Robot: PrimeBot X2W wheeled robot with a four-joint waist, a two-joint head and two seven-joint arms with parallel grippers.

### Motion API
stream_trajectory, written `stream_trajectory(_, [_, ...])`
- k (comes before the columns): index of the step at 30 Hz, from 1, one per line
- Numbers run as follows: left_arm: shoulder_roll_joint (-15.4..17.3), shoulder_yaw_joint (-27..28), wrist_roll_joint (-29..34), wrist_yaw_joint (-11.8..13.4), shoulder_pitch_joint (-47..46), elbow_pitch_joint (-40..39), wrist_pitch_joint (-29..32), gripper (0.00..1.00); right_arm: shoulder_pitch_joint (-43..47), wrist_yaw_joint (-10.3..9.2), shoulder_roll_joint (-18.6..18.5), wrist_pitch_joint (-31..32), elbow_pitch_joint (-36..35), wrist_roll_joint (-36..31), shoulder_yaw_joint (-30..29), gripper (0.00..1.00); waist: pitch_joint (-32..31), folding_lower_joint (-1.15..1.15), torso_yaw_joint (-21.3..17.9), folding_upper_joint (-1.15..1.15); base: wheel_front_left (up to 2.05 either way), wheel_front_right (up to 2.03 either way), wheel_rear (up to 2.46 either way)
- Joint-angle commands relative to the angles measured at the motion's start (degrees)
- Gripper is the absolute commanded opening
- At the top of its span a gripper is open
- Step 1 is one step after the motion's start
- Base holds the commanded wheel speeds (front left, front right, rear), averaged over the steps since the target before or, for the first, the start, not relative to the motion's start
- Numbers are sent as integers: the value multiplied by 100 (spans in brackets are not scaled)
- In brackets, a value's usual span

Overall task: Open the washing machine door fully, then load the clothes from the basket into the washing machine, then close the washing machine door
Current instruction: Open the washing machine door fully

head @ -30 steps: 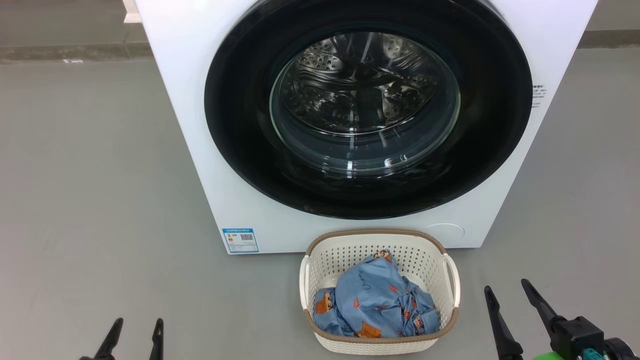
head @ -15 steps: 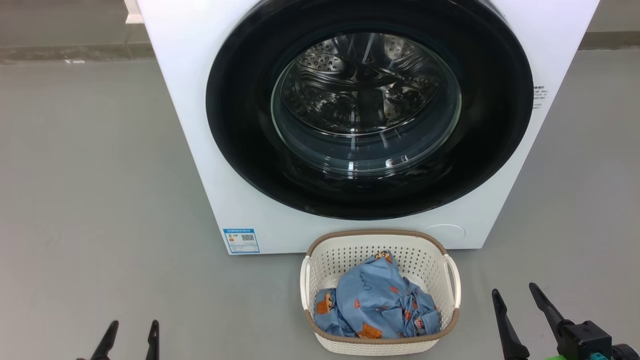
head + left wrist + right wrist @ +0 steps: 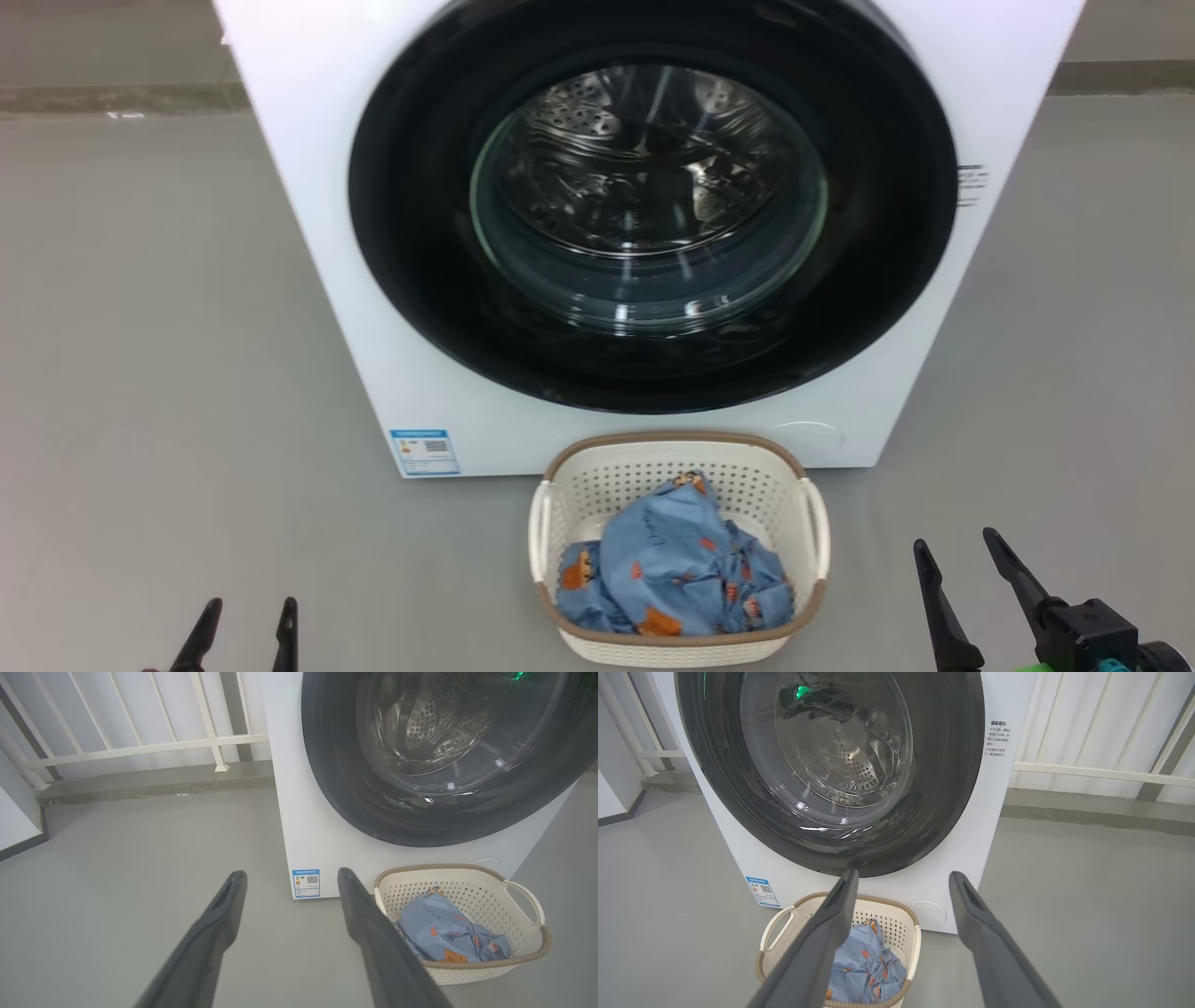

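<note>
The white washing machine stands ahead on the floor. Its round black-rimmed door is shut, the steel drum showing through the glass. In front of it sits the cream basket holding the light blue clothes. My left gripper is open at the lower left, well left of the basket. Open too, my right gripper is at the lower right, just right of the basket. Seen from the left wrist, the basket and clothes lie right of my fingers; the right wrist view has the basket below the door.
Grey floor spreads on both sides of the machine. A low concrete kerb with a white railing runs behind it, and continues on the right. A blue label marks the machine's lower left front.
The whole head picture has shifted a little left, so the camera has moved. My right gripper sits about as high as a second ago. Door, basket and clothes are as before.
</note>
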Motion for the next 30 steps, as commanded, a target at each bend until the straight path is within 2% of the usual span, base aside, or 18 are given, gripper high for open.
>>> stream_trajectory(1, [36,186,-8,-4,-169,-155,-78,100,-81,9,-59,-70,-145,-52,132,100,4,0,-6,0,111,111,-222])
stream_trajectory(18, [53,76,-171,-14,-203,-242,-78,100,-79,9,-32,-70,-133,-29,120,100,46,0,27,0,116,116,-233])
stream_trajectory(30, [84,32,-260,-15,-168,-235,-78,100,-85,9,-12,-70,-143,-41,147,100,68,0,26,0,35,35,-70])
